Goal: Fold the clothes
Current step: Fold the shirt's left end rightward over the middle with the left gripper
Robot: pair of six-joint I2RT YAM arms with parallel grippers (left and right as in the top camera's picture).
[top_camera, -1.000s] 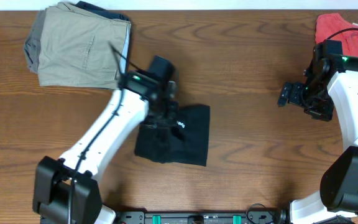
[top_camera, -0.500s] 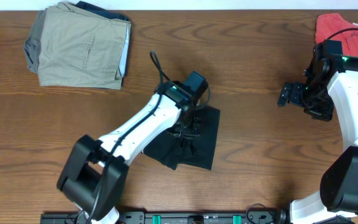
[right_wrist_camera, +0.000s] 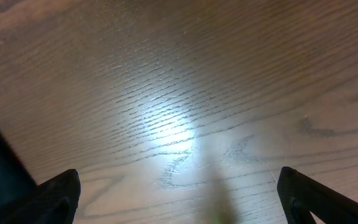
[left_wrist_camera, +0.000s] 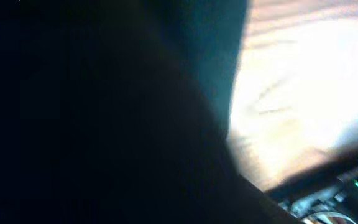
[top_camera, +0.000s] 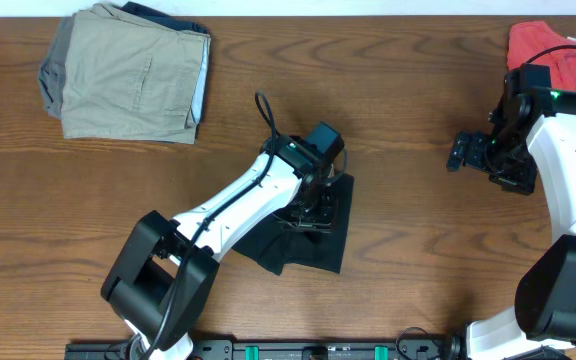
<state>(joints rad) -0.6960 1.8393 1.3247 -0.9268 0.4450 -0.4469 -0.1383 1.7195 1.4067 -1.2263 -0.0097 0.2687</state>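
My left gripper hovers over the black garment, grip unreadable; right gripper hangs open, out of its way

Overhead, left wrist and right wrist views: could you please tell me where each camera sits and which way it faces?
Overhead: above the table, looking straight down; both white arms show, left gripper over the black garment, right gripper over bare wood.
Left wrist: close above the black garment, blurred; its own fingers cannot be made out.
Right wrist: looks down at bare wood between its spread fingertips.
Shared: overhead and left wrist both show the garment beside wood.
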